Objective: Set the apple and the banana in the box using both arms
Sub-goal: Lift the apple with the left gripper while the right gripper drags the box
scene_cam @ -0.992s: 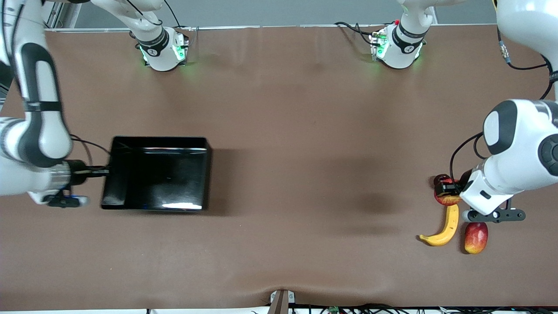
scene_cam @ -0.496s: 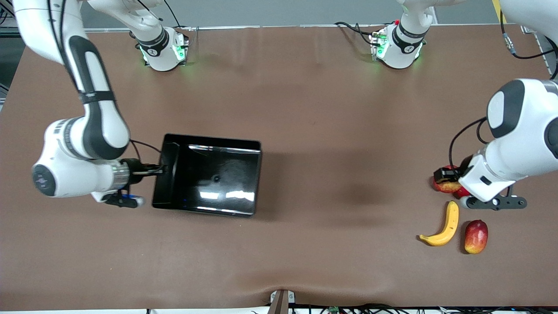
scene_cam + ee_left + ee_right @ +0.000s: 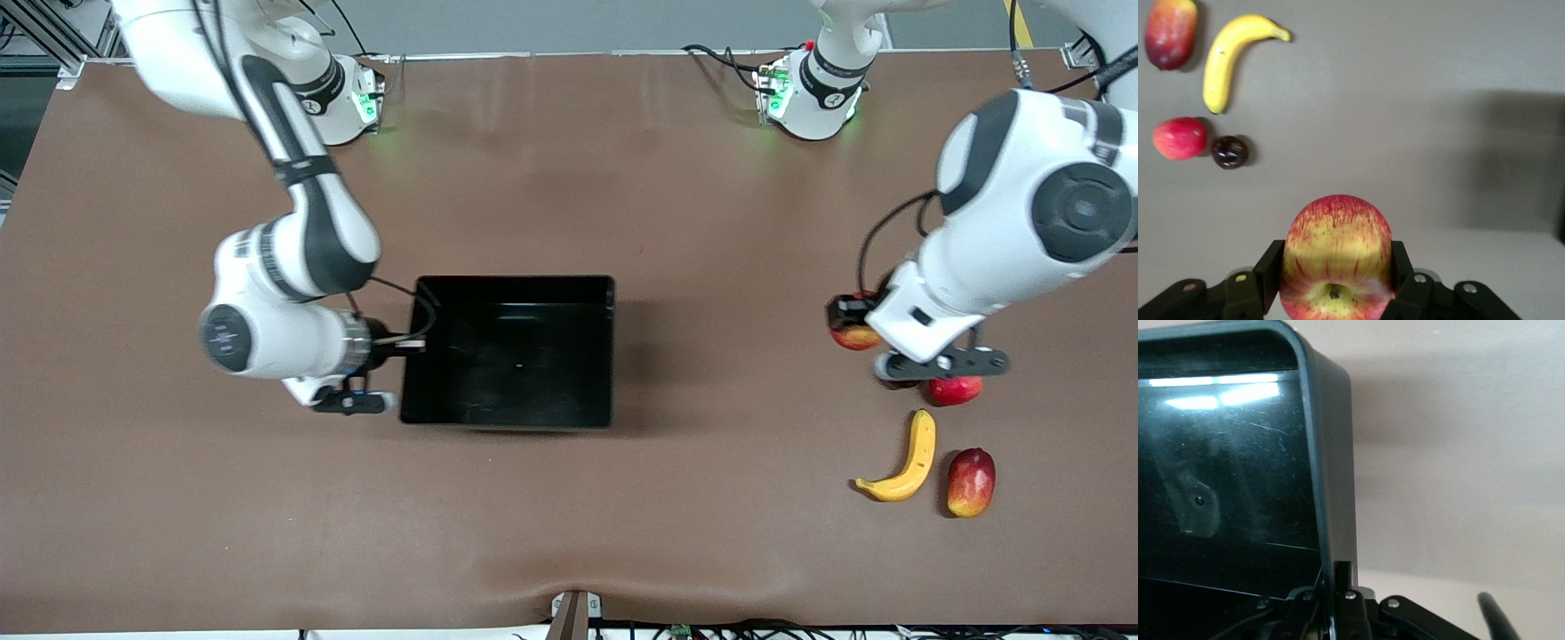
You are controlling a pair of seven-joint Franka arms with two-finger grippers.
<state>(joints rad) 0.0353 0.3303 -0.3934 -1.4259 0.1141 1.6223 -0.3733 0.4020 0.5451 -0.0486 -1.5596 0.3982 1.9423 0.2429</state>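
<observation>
Left gripper clamps the apple mid-right of frame, above bare table; right gripper pinches the box wall, centre frame. Lower right: one banana, one mango, one pink-red fruit, one dark plum, nothing blocking the box.

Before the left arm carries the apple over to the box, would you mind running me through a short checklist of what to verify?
1. Apple gripped: ok, the left gripper has a finger on each side of it, and it is up off the table.
2. Box held steady: not yet, the right gripper is shut on its wall but still moving the box.
3. Box free to receive fruit: ok, nothing lies in it.
4. Way from apple to box: ok, bare table between them.
5. Banana ready for pickup: ok, it lies on the table beside the mango, apart from it.
6. Box flat on the table: cannot tell.
</observation>
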